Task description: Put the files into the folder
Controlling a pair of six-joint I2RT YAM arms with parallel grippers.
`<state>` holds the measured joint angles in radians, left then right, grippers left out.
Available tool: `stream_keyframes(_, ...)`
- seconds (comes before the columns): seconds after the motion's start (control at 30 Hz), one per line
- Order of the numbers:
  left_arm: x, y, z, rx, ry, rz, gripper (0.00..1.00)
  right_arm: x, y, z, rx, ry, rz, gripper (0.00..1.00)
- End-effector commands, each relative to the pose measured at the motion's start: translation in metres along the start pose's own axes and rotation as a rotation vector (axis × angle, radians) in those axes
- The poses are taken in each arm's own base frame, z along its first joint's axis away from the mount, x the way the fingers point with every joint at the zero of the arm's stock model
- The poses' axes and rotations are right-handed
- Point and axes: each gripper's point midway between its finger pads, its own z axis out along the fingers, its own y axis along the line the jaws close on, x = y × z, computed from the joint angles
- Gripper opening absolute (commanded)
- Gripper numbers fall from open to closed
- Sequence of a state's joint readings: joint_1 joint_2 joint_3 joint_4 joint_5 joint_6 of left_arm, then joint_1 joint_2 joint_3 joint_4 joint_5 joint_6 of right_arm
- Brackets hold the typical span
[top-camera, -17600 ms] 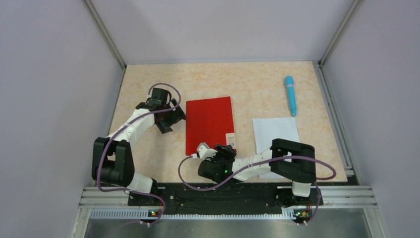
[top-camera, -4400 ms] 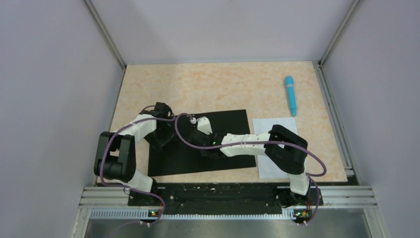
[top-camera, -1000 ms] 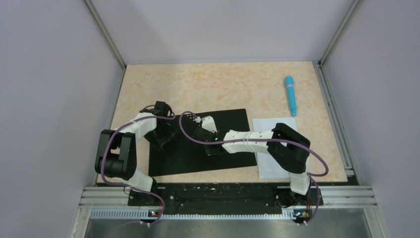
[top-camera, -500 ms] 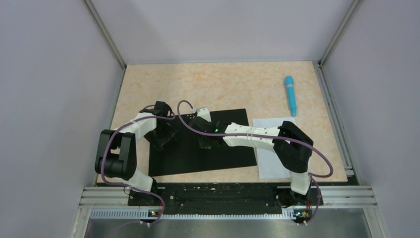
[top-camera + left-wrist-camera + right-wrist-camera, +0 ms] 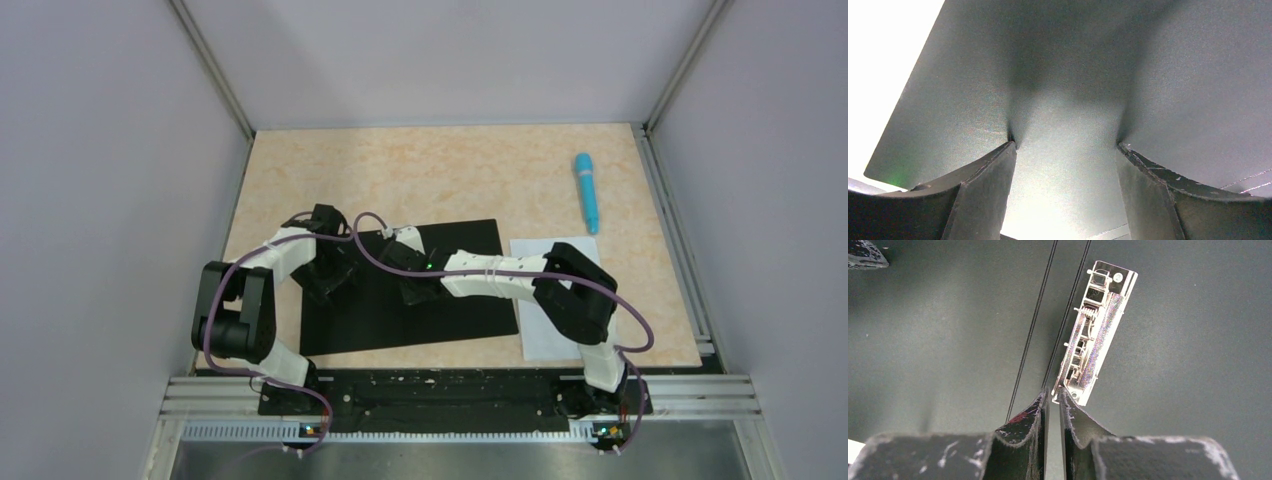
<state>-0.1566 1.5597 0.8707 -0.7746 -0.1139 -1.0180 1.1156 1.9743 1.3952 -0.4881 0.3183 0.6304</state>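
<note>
1. The left gripper [image 5: 1065, 146] is at the left of the top view, on the left edge of the folder [image 5: 470, 310]. Its fingers [image 5: 983, 200] stand wide apart, tips down against the black surface, with nothing held between them.
2. The folder lies open and flat on the table [image 5: 450, 170], black inside up. It sits in the lower middle of the top view, with its long side running left to right and slightly skewed.
3. The right gripper [image 5: 1053, 390] is over the middle of the folder, beside the two thin fold lines [image 5: 1033, 325]. It is all but closed, with only a thin slit between the tips and nothing seen in the slit.
4. A metal clip [image 5: 1095, 330] is fixed to the folder just right of the fold lines. Its lower end is just beside the right gripper's tips; whether they touch cannot be told.
5. The white sheet [image 5: 548, 335] lies flat on the table just beside the folder's right edge, outside it and partly hidden under the right arm.
6. A blue pen [image 5: 587, 192] lies at the upper right, above the sheet and apart from it.
</note>
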Motion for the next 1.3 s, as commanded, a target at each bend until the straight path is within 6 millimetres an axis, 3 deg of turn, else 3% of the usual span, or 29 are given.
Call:
stream_keyframes(0.0, -0.006, 0.016, 0.031, -0.086, -0.049, -0.012, 0.78, -0.006, -0.006, 0.001, 0.039, 0.0, -0.007, 0.13)
stream_keyframes(0.33, -0.006, 0.016, 0.031, -0.085, -0.048, -0.013, 0.78, -0.006, -0.007, -0.001, 0.056, 0.002, -0.02, 0.12)
stream_keyframes(0.6, -0.008, 0.016, 0.03, -0.083, -0.047, -0.02, 0.78, 0.01, -0.013, 0.006, 0.098, 0.037, -0.056, 0.1)
stream_keyframes(1.27, -0.01, 0.015, 0.031, -0.089, -0.027, -0.033, 0.77, 0.071, -0.081, 0.019, 0.423, 0.143, -0.242, 0.01)
